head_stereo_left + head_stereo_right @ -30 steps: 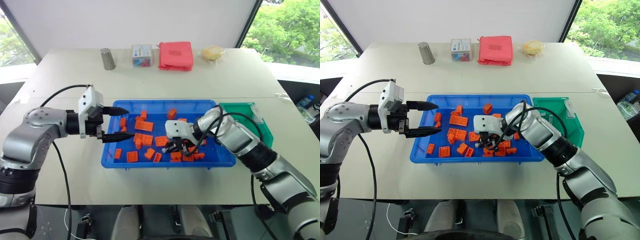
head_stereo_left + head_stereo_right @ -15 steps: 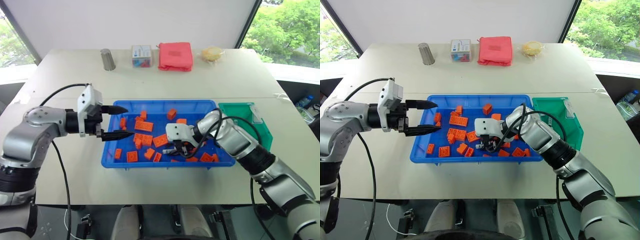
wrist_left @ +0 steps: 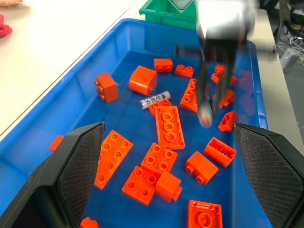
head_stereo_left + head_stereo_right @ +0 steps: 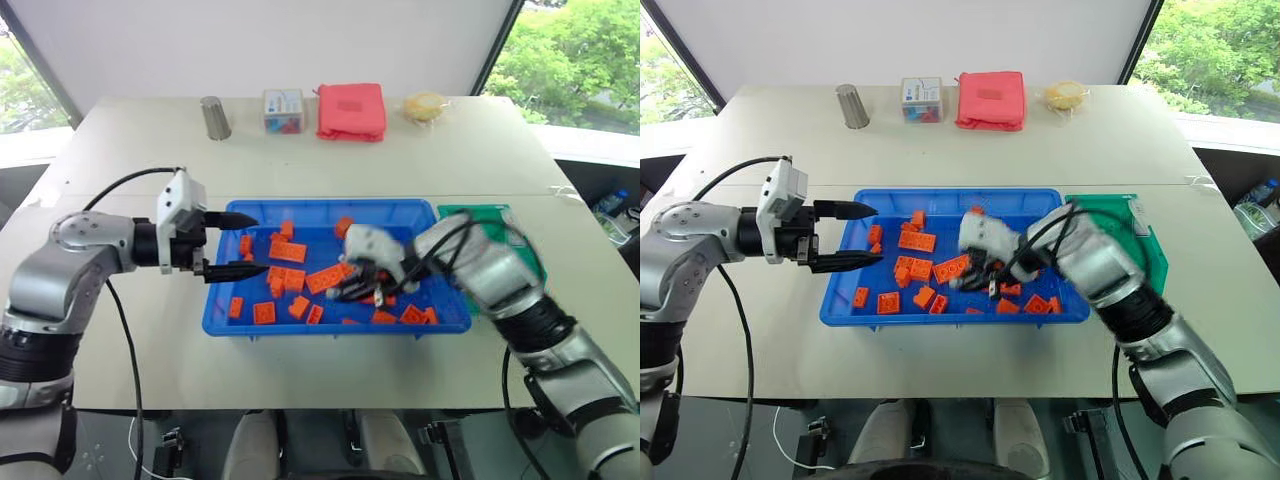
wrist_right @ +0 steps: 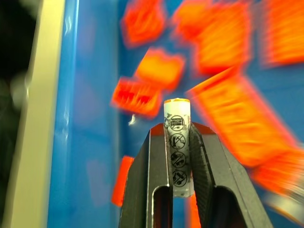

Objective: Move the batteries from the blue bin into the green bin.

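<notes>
While the right gripper (image 5: 179, 156) is clamping one battery (image 5: 177, 147) between its fingers above the blue bin (image 4: 300, 325), the left gripper (image 4: 240, 244) is hovering with fingers apart over that bin's far end; another battery (image 3: 154, 99) is lying among orange bricks (image 3: 168, 127), with the green bin (image 4: 1145, 250) sitting just beyond the right gripper.

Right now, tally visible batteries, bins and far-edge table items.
Batteries: 2 (held battery in the right gripper, loose battery in the blue bin)
Bins: 2 (blue bin, green bin)
Far-edge items: 4 (metal cup, small box, red cloth, yellow item)
Total: 8
</notes>
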